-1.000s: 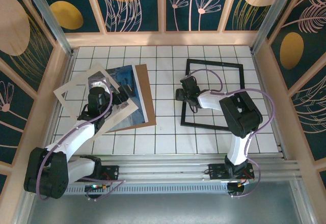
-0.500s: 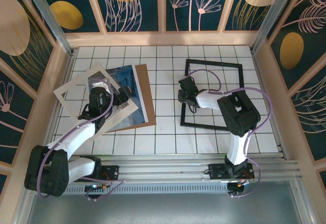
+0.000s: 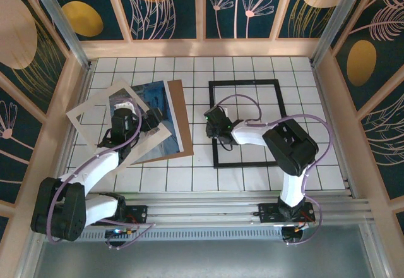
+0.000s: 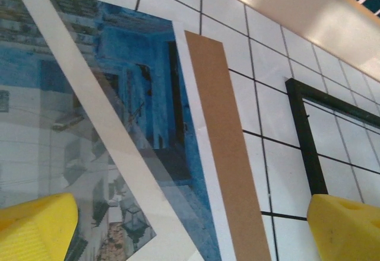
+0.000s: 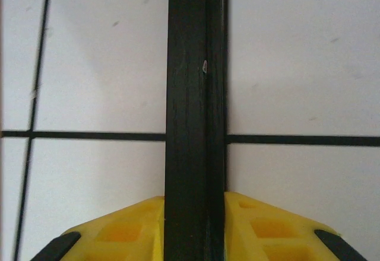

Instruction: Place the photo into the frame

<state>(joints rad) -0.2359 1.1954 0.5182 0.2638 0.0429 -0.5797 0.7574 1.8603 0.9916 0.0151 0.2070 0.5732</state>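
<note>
the left arm (image 3: pixel 95 167) reaches from its base at the near left, up and away over the tiled table (image 3: pixel 202 177). the left gripper (image 3: pixel 129 117) hangs above the white mat (image 3: pixel 85 110), released, its yellow fingers (image 4: pixel 35 228) spread wide with nothing between them. the photo (image 3: pixel 154 110) lies flat on the left half of the table, on the brown backing board (image 3: pixel 180 110), with its left part under the skewed mat. its long axis runs far to near, the near end swung a little to the right. right of centre, the frame (image 3: pixel 249 82) lies flat, its long axis also far to near, in line with the tile joints. the right arm (image 3: pixel 293 145) rises from its base at the near right, bends over the frame's near right part, and sends its forearm leftward across the frame. the right gripper (image 5: pixel 196 225) is clenched on the frame's left rail, one finger against each side. one photo, one frame, one mat, one backing board, two arms.
</note>
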